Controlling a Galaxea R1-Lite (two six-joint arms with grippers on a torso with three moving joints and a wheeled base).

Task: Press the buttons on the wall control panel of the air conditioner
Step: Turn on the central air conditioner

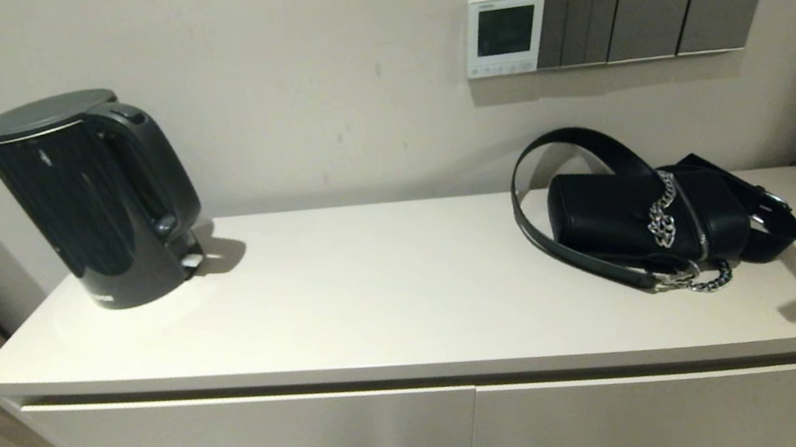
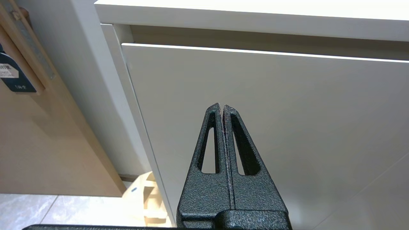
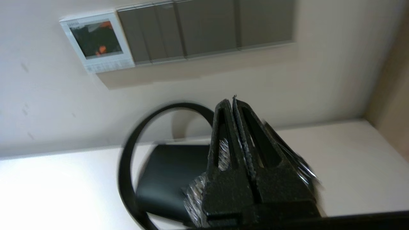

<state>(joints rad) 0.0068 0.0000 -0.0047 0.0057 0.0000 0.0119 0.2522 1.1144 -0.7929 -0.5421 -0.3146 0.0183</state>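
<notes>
White-framed control panel (image 1: 504,35) sits on the wall above the black handbag (image 1: 650,217), its buttons (image 1: 499,69) along the lower strip; left wrist: left gripper (image 2: 221,107) pinched closed before the cabinet door (image 2: 287,111); right wrist: right gripper (image 3: 232,101) closed above the handbag, below the panel.

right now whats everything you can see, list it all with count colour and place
air conditioner's wall control panel: one, white frame, dark screen, on the wall
buttons: one row, pale, along the panel's bottom strip
switch plates: a row, grey, on the wall beside the panel
kettle: one, black, left end of the cabinet top
handbag: one, black with silver chain, right part of the cabinet top, below the panel
cabinet: one, white, against the wall
left gripper: black, fingers shut, low before the cabinet front
right gripper: black, fingers shut, near the handbag, pointing towards the wall
</notes>
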